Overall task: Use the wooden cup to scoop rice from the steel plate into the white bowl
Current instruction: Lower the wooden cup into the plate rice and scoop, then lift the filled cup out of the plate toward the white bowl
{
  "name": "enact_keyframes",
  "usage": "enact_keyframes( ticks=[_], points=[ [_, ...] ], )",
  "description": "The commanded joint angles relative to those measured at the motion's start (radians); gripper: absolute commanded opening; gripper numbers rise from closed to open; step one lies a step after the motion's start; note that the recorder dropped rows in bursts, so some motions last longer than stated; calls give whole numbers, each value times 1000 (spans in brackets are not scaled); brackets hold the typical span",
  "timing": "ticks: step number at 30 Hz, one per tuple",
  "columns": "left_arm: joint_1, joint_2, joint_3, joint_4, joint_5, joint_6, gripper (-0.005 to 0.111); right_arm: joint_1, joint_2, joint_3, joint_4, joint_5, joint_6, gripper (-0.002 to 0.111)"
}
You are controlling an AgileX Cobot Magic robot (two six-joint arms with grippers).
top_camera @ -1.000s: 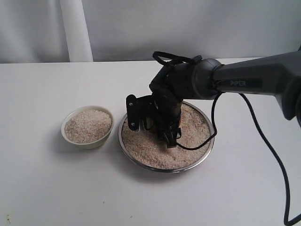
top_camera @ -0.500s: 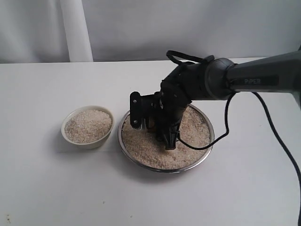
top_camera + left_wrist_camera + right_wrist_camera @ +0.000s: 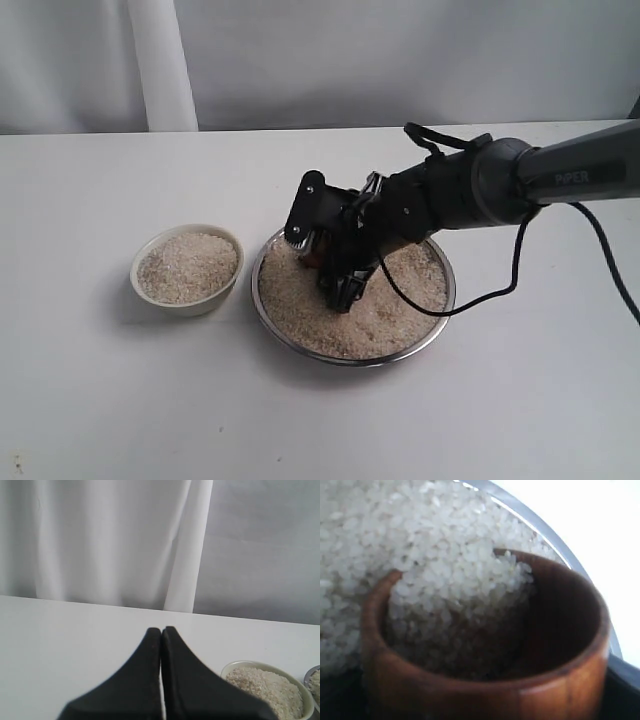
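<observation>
Right tool (image 3: pixel 322 256) pinching wooden cup (image 3: pixel 485 690), tipped into rice (image 3: pixel 395 530) by steel plate (image 3: pixel 400 353) rim, part filled. Roll upright slowly before lifting to white bowl (image 3: pixel 190 304). Left tool (image 3: pixel 161 636) pressed together.

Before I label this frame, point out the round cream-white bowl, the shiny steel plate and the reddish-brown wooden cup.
Cream-white bowl (image 3: pixel 188 308), exterior view, front wall.
Shiny steel plate (image 3: pixel 352 360), exterior view, front rim.
Reddish-brown wooden cup (image 3: pixel 470 700), right wrist view, outer wall.
</observation>
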Motion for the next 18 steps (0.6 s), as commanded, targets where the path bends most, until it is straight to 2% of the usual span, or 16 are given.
enact_keyframes(
  ticks=[1, 11, 18],
  points=[
    [-5, 1, 2, -5, -3, -5, 0, -37, 14, 35, 37, 101, -18, 0],
    [-5, 1, 2, -5, -3, -5, 0, -49, -107, 35, 197, -23, -22, 0],
    [-5, 1, 2, -5, -3, -5, 0, -47, -170, 35, 241, -67, -22, 0]
  ],
)
